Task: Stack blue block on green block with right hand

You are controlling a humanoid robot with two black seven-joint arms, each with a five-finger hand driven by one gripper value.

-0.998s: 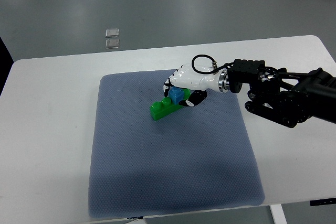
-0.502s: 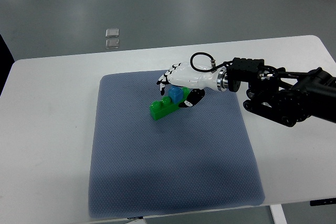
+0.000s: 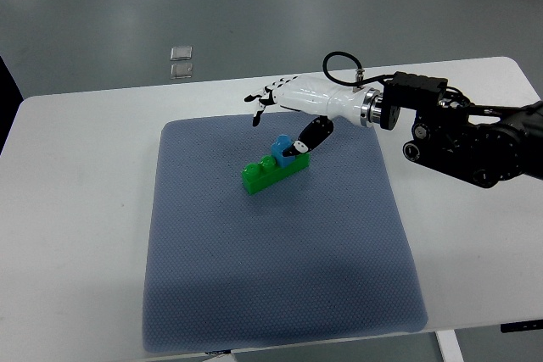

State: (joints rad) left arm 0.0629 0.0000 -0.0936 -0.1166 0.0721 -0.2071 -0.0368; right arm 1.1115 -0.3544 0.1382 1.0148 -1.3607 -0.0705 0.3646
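Observation:
A long green block (image 3: 265, 174) lies on the grey-blue mat (image 3: 280, 252), left of its middle at the back. A small blue block (image 3: 283, 149) sits on top of the green block's right half. My right hand (image 3: 280, 122) is white with black fingertips and hovers just above and behind the blocks. Its fingers (image 3: 260, 101) are spread and point left. Its thumb (image 3: 307, 136) hangs down close to the blue block's right side. The hand holds nothing. The left arm does not show.
The mat lies on a white table (image 3: 76, 209). The black right forearm (image 3: 462, 129) reaches in over the table's right side. Two small clear squares (image 3: 181, 61) lie on the floor beyond the table's far edge.
My right hand has let go of the blue block, opened its fingers and lifted up and back to the right. The blue block stays on the green block.

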